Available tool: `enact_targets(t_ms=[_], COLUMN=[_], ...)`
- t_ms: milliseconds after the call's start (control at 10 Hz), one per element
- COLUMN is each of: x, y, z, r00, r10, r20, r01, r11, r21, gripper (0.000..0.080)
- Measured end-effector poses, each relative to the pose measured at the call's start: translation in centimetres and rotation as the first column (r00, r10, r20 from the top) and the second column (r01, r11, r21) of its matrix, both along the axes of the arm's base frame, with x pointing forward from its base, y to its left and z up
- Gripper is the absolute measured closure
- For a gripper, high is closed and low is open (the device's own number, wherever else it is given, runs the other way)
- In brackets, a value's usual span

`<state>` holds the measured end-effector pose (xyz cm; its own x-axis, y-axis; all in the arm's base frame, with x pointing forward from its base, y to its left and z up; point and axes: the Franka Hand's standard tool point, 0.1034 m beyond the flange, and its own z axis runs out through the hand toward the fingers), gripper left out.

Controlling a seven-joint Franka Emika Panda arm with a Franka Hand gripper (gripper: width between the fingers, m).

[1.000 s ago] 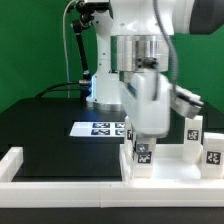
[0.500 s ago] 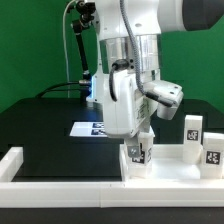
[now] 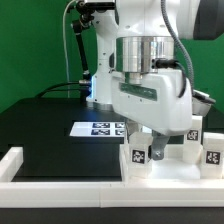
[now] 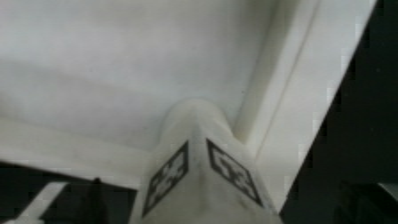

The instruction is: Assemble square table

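The square table's white panel (image 3: 168, 170) lies at the exterior view's right, behind the front border bar. A short white tagged leg (image 3: 140, 154) stands on its near left corner. My gripper (image 3: 149, 141) reaches down over this leg and is wide open. In the wrist view the same leg (image 4: 199, 170) runs out from between the jaws, its two tags facing the camera, with the panel (image 4: 107, 70) and its raised rim (image 4: 299, 80) behind it. Two more tagged legs (image 3: 191, 133) (image 3: 213, 151) stand further to the right.
The marker board (image 3: 98, 128) lies flat on the black table behind the panel. White border bars run along the front (image 3: 100, 190) and the left (image 3: 12, 163). The arm's base (image 3: 100, 80) stands at the back, before a green wall.
The wrist has turned about the leg from frame to frame, so the hand's side block now points to the exterior view's right. The leg stays at the panel's corner.
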<state>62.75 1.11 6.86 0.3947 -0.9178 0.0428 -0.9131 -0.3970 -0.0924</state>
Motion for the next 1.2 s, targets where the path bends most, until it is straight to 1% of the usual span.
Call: enact_targets(t_ms=[100,300,400,500,600,700,800,900,1100,1200], x=[0.0,0.03,0.03,0.02,0.02,0.02,-0.02,-0.04,-0.06,-0.08], y=[0.0,-0.17,-0.18,-0.16,-0.16,-0.15,-0.15,-0.19,-0.28,-0.38], z=[-0.01,0.01,0.01,-0.01,-0.02,-0.02,-0.07,-0.08,-0.1,-0.1], r00=[0.998,0.95,0.946,0.951,0.953,0.956,0.972,0.983,1.0,0.99], r10=[0.063,0.312,0.323,0.308,0.302,0.294,0.235,0.182,0.016,-0.139], r20=[0.0,-0.012,-0.013,-0.012,-0.012,-0.012,-0.01,-0.008,-0.004,-0.006], r01=[-0.063,-0.312,-0.323,-0.308,-0.302,-0.294,-0.235,-0.182,-0.016,0.139], r11=[0.998,0.949,0.945,0.95,0.952,0.955,0.971,0.983,1.0,0.99], r21=[-0.007,-0.047,-0.048,-0.046,-0.046,-0.045,-0.038,-0.033,-0.013,0.007], gripper=[0.0152,0.0151,0.0151,0.0196,0.0196,0.0374,0.0374,0.051,0.051,0.051])
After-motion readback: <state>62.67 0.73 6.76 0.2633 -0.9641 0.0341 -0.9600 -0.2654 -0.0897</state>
